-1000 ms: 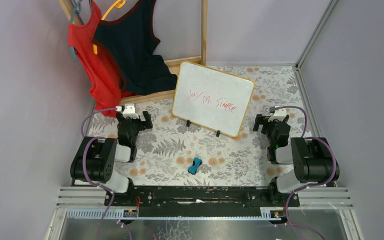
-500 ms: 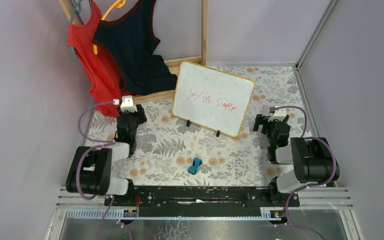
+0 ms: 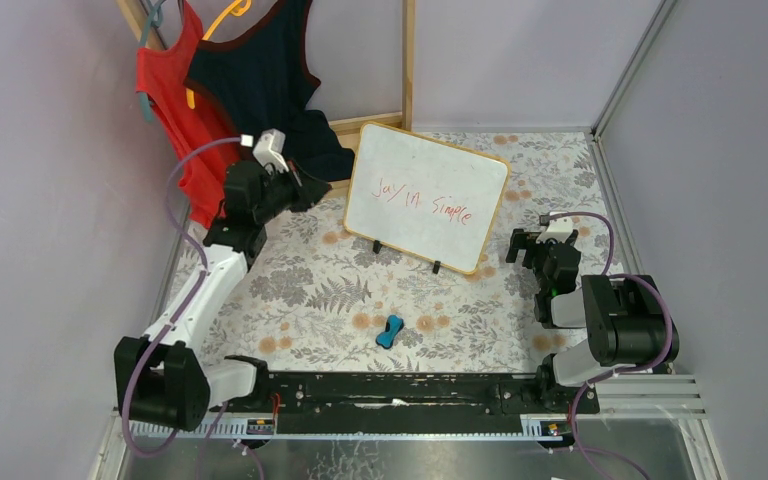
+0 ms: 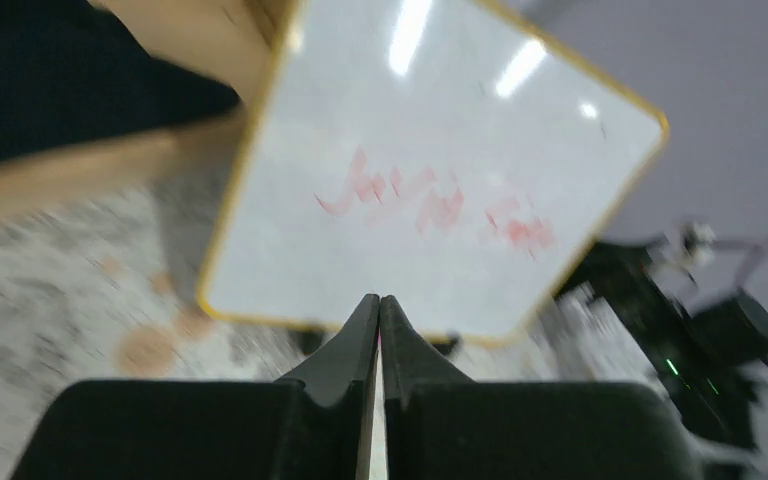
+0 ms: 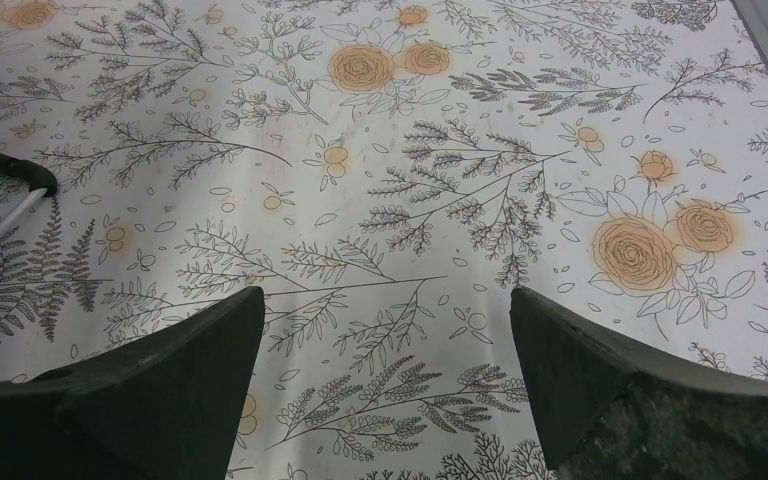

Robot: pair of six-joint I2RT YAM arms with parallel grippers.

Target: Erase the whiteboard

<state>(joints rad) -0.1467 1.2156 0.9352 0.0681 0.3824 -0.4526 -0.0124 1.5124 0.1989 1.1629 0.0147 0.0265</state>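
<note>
Top external view: within the last second the left arm has unfolded from its tucked rest beside its base and stretched far forward over the desk (image 3: 310,290). Its left claw (image 3: 310,187) now hangs just off the left edge of the whiteboard (image 3: 426,197), in front of the dark top (image 3: 260,90) on the clothes rack (image 3: 408,60). The right arm has not stirred; its right claw (image 3: 532,245) sits low by the board's right side, fingers spread wide over the flowered cloth, nothing between them.

The whiteboard stands tilted on its small black feet at the middle back of the desk, and the red handwriting (image 3: 422,200) across it is whole, as it was a second ago. From the left wrist the picture is smeared, which suggests motion, yet the board fills the frame straight ahead. The claw's fingers are pressed together tip to tip, carrying nothing.

A small blue object (image 3: 391,330), narrow at its middle and possibly the eraser, lies where it lay before, near the front of the desk, well apart from both claws.

So the erasing itself seems not yet begun: the approach is under way, but bare-handed. The left arm may mean to steady the frame; a wipe would likely call for fetching that blue piece first.
</note>
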